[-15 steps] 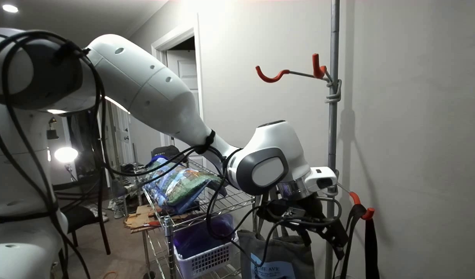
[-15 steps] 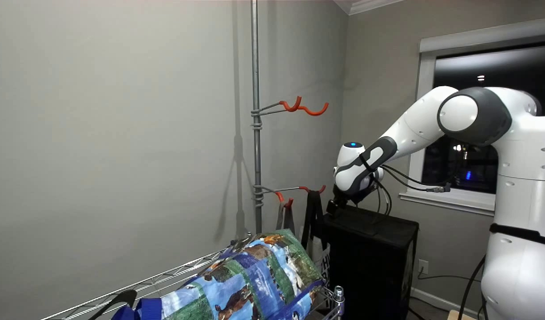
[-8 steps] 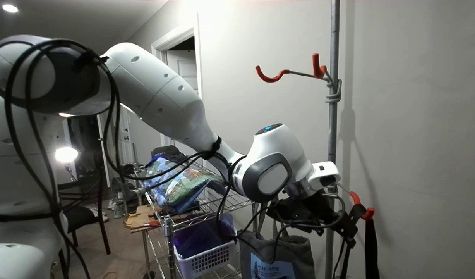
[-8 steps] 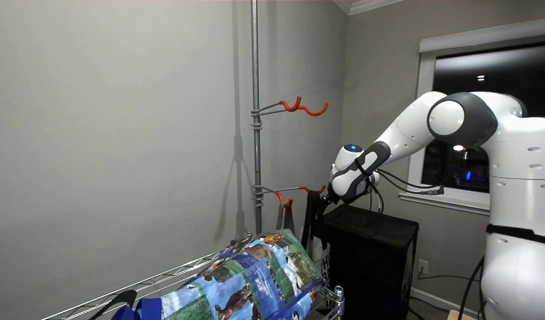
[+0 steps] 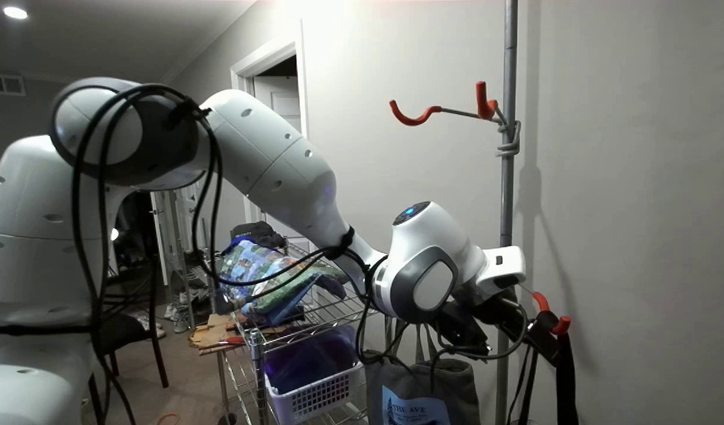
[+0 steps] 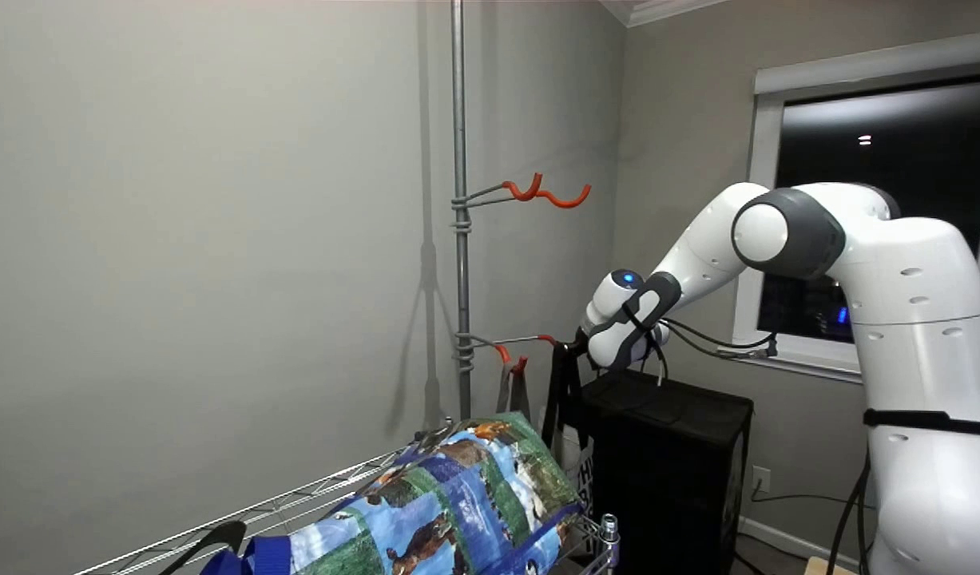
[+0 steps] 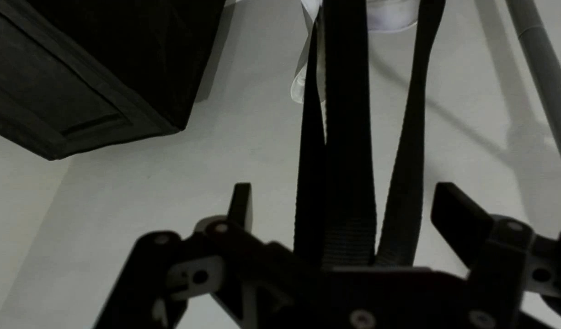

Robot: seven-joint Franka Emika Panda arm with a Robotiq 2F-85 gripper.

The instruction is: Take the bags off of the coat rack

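Note:
The coat rack is a grey pole (image 5: 507, 195) with red-orange hooks; it also shows in an exterior view (image 6: 461, 271). A bag's black straps (image 5: 565, 378) hang on a lower hook, and also show in an exterior view (image 6: 561, 391). A grey tote bag (image 5: 421, 383) hangs on the other lower hook; its grey straps (image 6: 518, 391) show too. My gripper (image 5: 543, 341) is at the black straps' top, just below the hook. In the wrist view my gripper (image 7: 349, 210) is open, with the black straps (image 7: 349, 114) between its fingers, apart from both. The strap tops are hidden.
A wire shelf (image 5: 344, 316) holds a colorful patterned bag (image 5: 279, 283) and, lower, a white basket (image 5: 317, 392). A tall black box (image 6: 665, 447) stands beneath the arm; it is upper left in the wrist view (image 7: 125, 59). Two upper hooks (image 6: 565, 200) hold nothing.
The arm has reached forward toward the rack. My gripper has moved from short of the black straps to around them, just under the hook. The bags have not visibly moved.

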